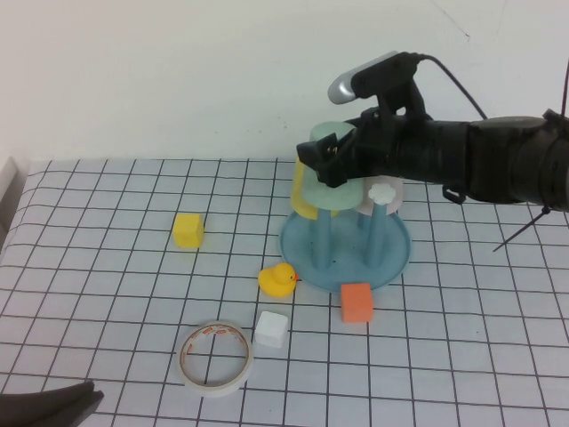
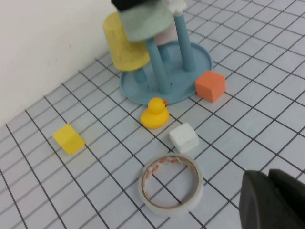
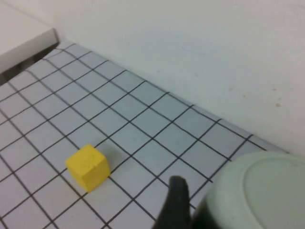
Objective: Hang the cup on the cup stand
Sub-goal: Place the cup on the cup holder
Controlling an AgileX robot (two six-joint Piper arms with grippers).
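Note:
The pale mint-green cup [image 1: 331, 191] hangs upside down over the blue cup stand [image 1: 391, 258], its rim around one of the upright pegs. My right gripper [image 1: 334, 160] reaches in from the right and is wide open around the cup's sides. In the right wrist view the cup's flat bottom [image 3: 267, 191] fills the corner beside one dark finger [image 3: 175, 202]. The left wrist view shows the cup [image 2: 145, 21] on a peg of the stand [image 2: 200, 55]. My left gripper [image 2: 274, 200] is shut and empty, high over the table's near left corner [image 1: 53, 405].
A yellow cup [image 1: 302, 191] and a pale pink cup [image 1: 396, 191] sit on other pegs. In front of the stand lie a rubber duck [image 1: 278, 280], an orange cube [image 1: 356, 302], a white cube [image 1: 271, 329] and a tape roll [image 1: 216, 389]. A yellow cube [image 1: 188, 230] lies left.

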